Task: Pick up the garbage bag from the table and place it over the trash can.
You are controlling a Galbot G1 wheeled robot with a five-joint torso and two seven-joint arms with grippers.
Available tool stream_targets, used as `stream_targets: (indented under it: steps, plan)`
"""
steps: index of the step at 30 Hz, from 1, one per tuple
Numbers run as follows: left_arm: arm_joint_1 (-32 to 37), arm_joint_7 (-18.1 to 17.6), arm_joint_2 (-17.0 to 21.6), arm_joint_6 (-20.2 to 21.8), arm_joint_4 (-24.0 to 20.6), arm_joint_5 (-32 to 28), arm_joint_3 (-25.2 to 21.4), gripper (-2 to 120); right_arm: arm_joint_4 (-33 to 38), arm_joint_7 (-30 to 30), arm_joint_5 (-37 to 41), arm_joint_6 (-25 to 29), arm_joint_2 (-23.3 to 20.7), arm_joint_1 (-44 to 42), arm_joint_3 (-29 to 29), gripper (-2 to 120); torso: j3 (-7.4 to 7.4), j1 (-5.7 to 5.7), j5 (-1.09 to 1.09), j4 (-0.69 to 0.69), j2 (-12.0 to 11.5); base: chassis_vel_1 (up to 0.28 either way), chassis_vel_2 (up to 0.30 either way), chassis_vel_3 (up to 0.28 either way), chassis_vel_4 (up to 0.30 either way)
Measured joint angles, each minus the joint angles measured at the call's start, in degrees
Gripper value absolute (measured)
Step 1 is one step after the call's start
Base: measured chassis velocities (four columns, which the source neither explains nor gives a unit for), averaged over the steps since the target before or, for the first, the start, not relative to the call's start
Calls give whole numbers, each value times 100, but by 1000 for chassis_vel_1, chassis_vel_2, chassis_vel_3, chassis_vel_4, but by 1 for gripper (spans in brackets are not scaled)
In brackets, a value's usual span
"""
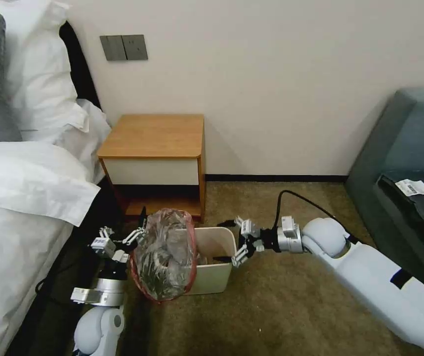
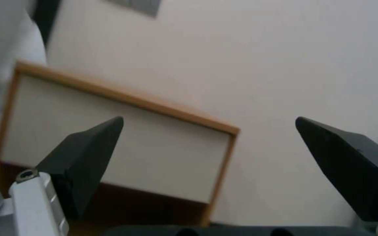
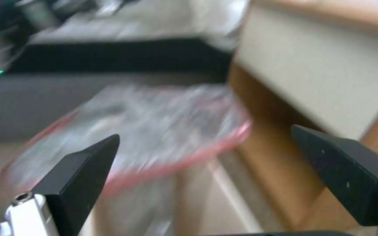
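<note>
Bag half-draped on the bin, both end effectors released.

One garbage bag (image 1: pixel 164 254) hangs over the trash can's (image 1: pixel 215 269) left rim, its red-pink rim sagging outside toward the carpet; one nightstand (image 1: pixel 155 136) stands behind. Left end effector (image 1: pixel 123 240) just beside the bag, right end effector (image 1: pixel 240 242) at the right rim, jaws spread, holding nothing. Best, I judge: regrip the bag's edge and stretch it across to the uncovered right rim.
</note>
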Motion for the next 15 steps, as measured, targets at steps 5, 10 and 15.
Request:
stream_targets:
  steps: [5, 10, 15]
  plan:
    - [275, -1748, 223, 1722, -988, 55, 329, 98, 165, 724, 16, 275, 269, -343, 173, 100, 0, 0, 0, 0, 0, 0, 0, 0, 0]
    - [548, -2744, 520, 2845, -1818, 609, 292, 97, 430, 975, -93, 412, 476, -901, 571, 100, 0, 0, -1, -1, 0, 0, 0, 0, 0]
    - [687, -3482, 751, 2899, -2137, 1364, 363, 98, 569, 1081, -203, 461, 566, -1265, 842, 100, 0, 0, -2, -2, 0, 0, 0, 0, 0]
